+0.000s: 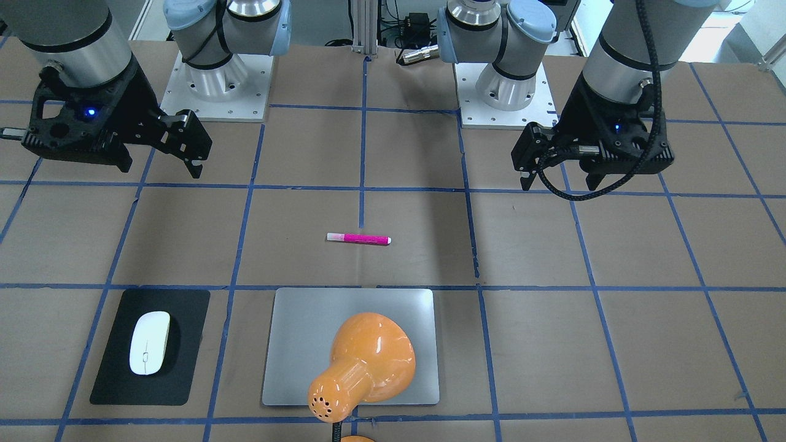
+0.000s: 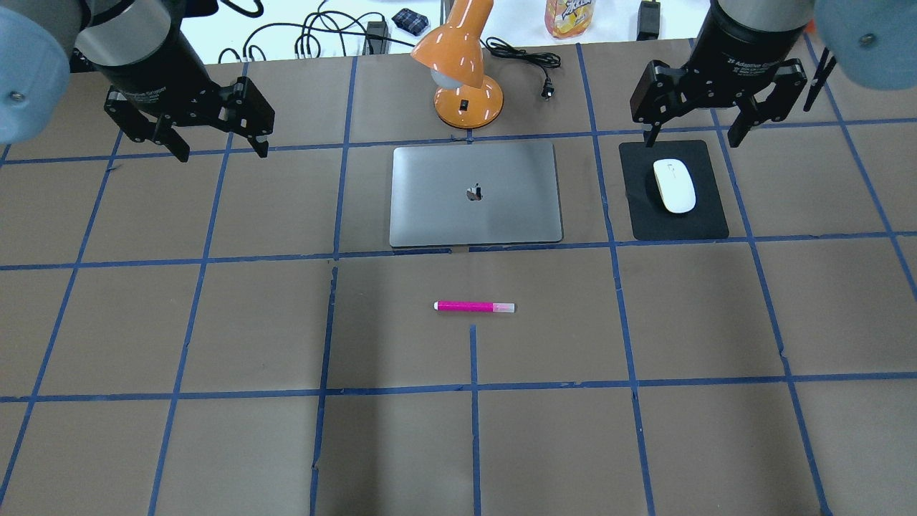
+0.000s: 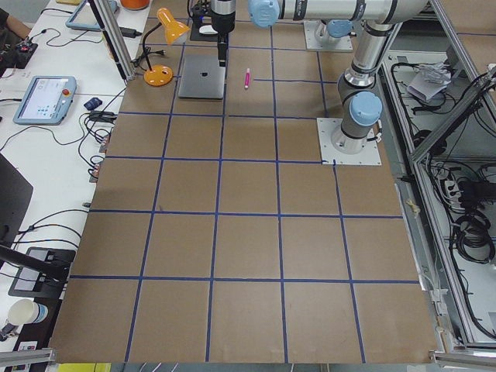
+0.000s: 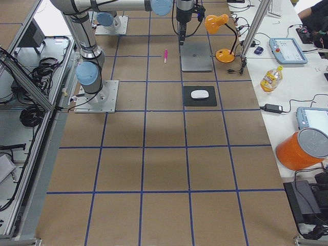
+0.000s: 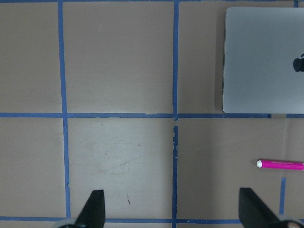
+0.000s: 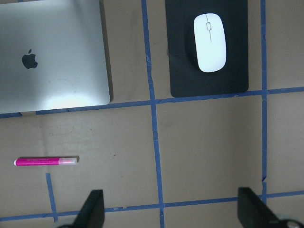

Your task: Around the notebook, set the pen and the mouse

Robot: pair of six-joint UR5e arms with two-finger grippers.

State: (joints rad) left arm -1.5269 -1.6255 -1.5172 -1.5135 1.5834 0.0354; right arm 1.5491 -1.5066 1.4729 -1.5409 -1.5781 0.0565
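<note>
slim glossy pen [image 2: 473,307] beside flat metallic notebook [image 2: 476,193]

I'm working over a brown-paper table [image 2: 215,322], with blue tape [image 2: 473,388] running across it in a grid. An orange desk lamp [image 2: 458,61] is standing at the far edge, mid-table, with its shade leaning toward my side. Just right of it a black plug [image 2: 548,90] is lying loose on the paper. A black mat [image 2: 677,223] is lying flat in the far right cell. On the white bench past it, a yellow bottle [image 4: 270,78], a grey pendant [image 4: 289,49] and an orange tub [image 4: 302,148] are sitting. Farther left on the same bench, a second pendant [image 3: 43,99] and a paper cup [image 3: 27,312] are sitting.
</note>
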